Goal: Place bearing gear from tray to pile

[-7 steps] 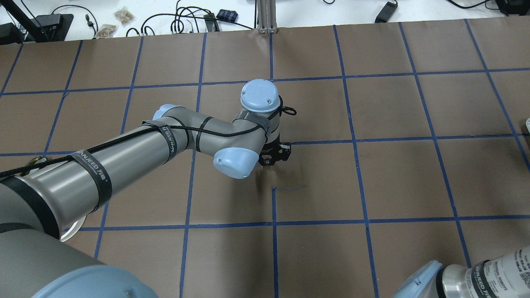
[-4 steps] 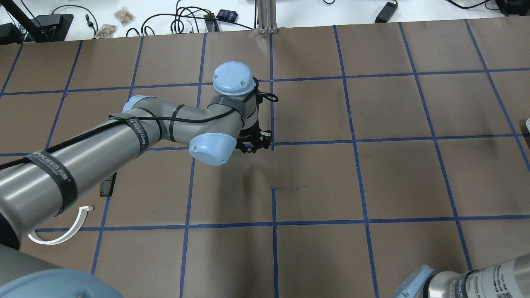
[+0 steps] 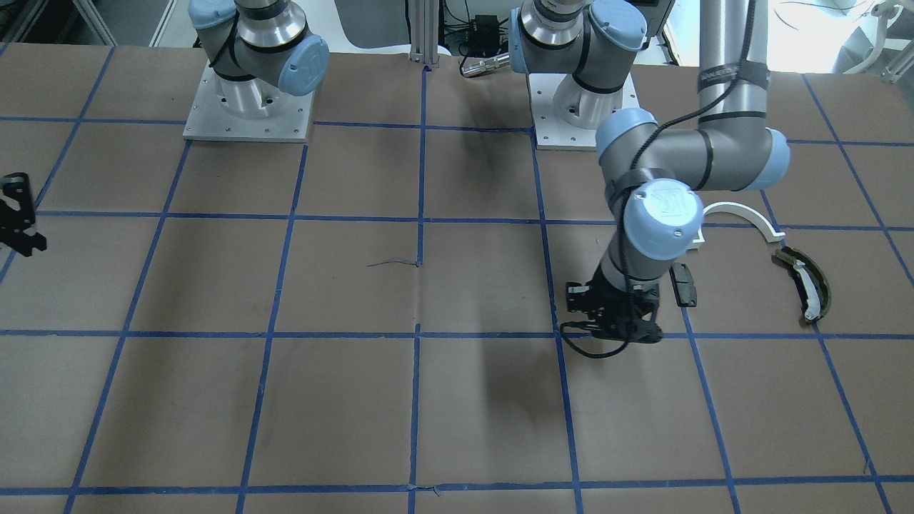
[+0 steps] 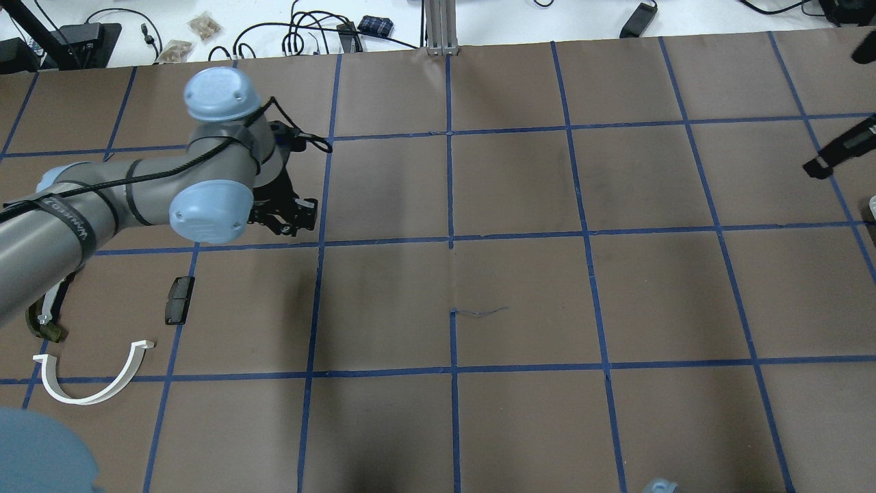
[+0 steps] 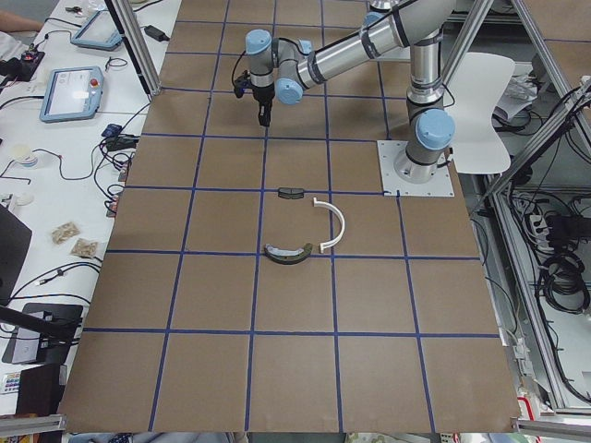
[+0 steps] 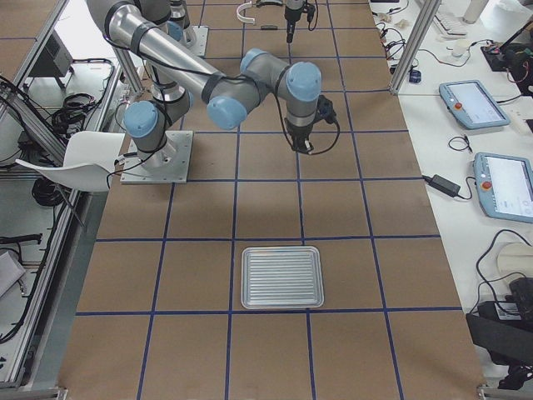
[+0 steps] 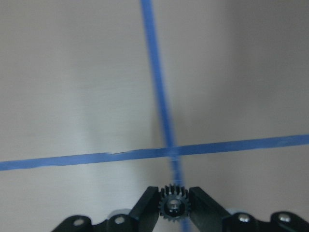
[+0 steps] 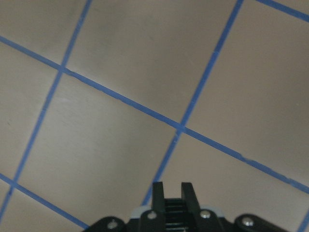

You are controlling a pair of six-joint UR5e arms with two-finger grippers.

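We see the left claw point(image 7: 174, 212) clamped on the bearing gear point(image 7: 174, 205) above the worktop point(image 4: 520, 287).
The gear hangs near the dark grey pad point(image 4: 179, 300), toward the worktop's far edge; the white half-ring point(image 4: 92, 380) lies on the pad's other side. The right claw point(image 8: 172, 195) looks nearly closed, apparently empty.

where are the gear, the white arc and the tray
gear point(image 7: 175, 207), left wrist view, on its hub, between the left gripper's fingers
white arc point(image 4: 96, 392), overhead view, on the bottom of its curve
tray point(image 6: 281, 277), right side view, on its ribbed floor
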